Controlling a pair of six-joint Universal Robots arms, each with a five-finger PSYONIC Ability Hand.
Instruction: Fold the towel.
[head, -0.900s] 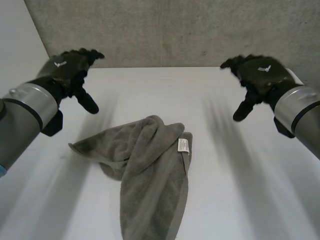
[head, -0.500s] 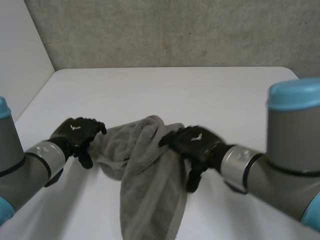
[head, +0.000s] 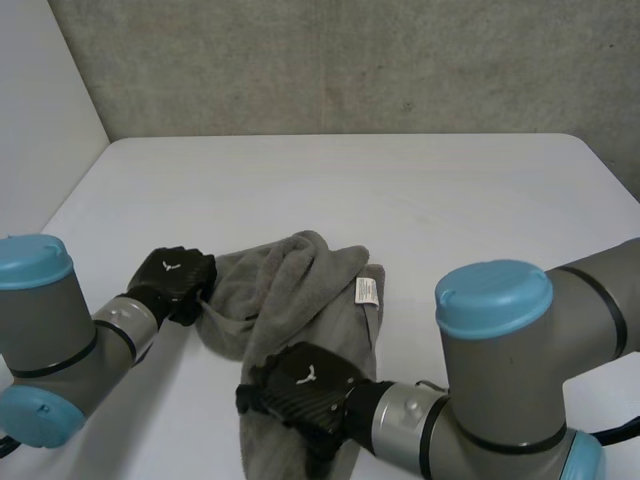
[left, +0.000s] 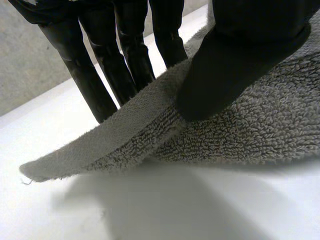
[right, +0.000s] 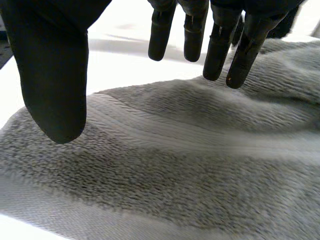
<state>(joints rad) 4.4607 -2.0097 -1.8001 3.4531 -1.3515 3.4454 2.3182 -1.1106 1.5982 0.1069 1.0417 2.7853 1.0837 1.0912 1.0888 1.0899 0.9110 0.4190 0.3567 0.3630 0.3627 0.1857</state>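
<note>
Towel (head: 310, 330), one, bunched on the surface (head: 420, 200). Left hand (head: 178, 280) pinches its raised left edge; right hand (head: 300, 385), released, hangs over its near end.

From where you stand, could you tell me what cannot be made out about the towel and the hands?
1. Head view: the near end of the grey terry towel lies under the right hand and runs off the picture's edge.
2. Head view: the print on the small white label is too small to read.
3. Left wrist view: the towel's raised edge hides the fingertips of the left hand.
</note>
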